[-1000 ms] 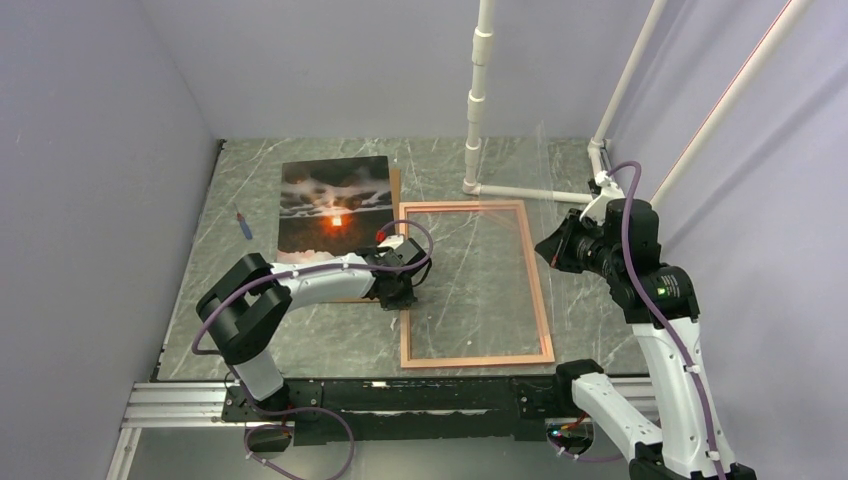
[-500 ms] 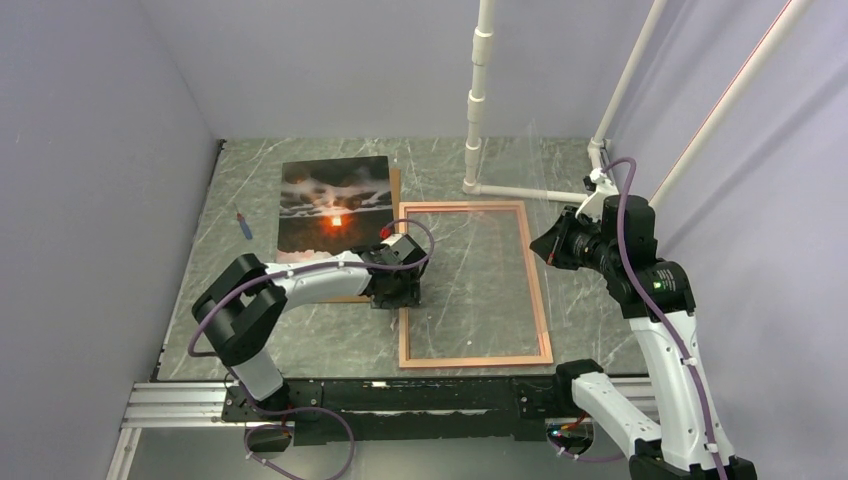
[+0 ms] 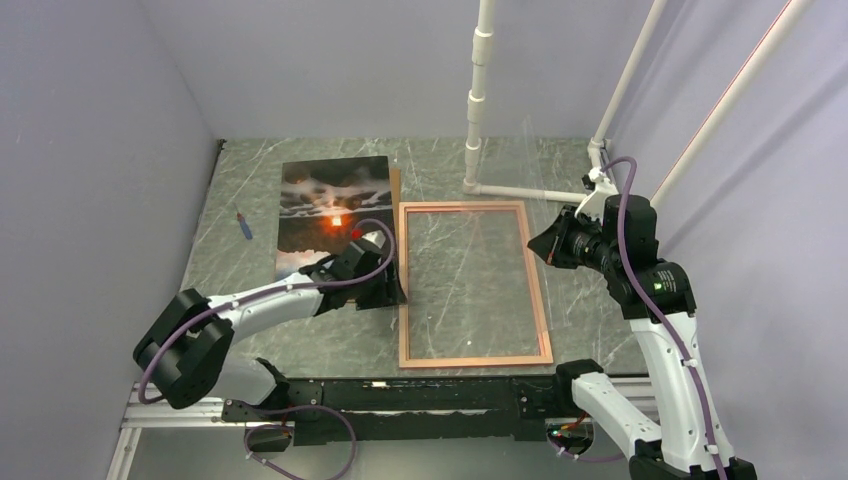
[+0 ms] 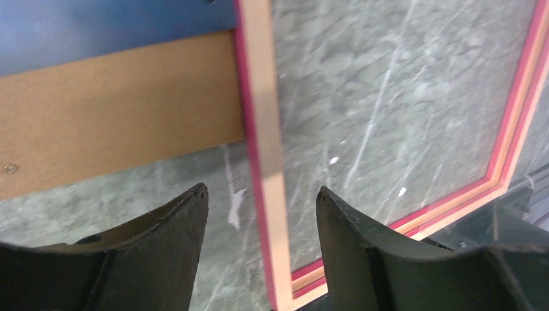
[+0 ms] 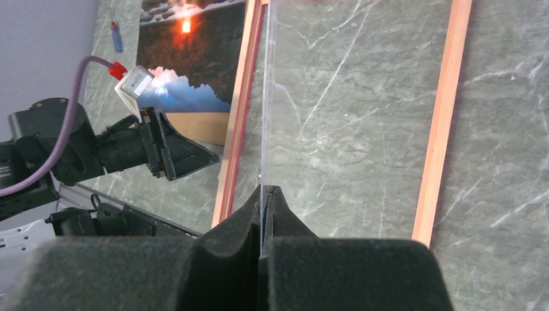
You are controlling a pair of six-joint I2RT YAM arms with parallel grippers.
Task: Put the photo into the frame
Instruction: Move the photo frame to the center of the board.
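The photo (image 3: 330, 205) lies face up at the left on a brown backing board (image 4: 116, 129), its blue lower edge (image 4: 97, 26) showing in the left wrist view. To its right, the frame (image 3: 541, 290) lies flat on the table. My left gripper (image 3: 397, 292) is open, low beside the frame's left rail (image 4: 265, 149), which runs between its spread fingers (image 4: 175, 220) without touching them. Over the frame's right rail, my right gripper (image 5: 264, 191) is shut on the edge of a clear sheet (image 5: 267, 97) that stands on edge above the frame.
A small blue marker (image 3: 243, 225) lies at the table's left side. White pipe posts (image 3: 478, 100) stand at the back and the back right. Grey walls close in on the left and right. The arms' mounting rail (image 3: 400, 395) runs along the near edge.
My left gripper has opened and let go of the frame's left rail, and the arm has drawn back to the left. The right gripper with the clear sheet has edged slightly left.
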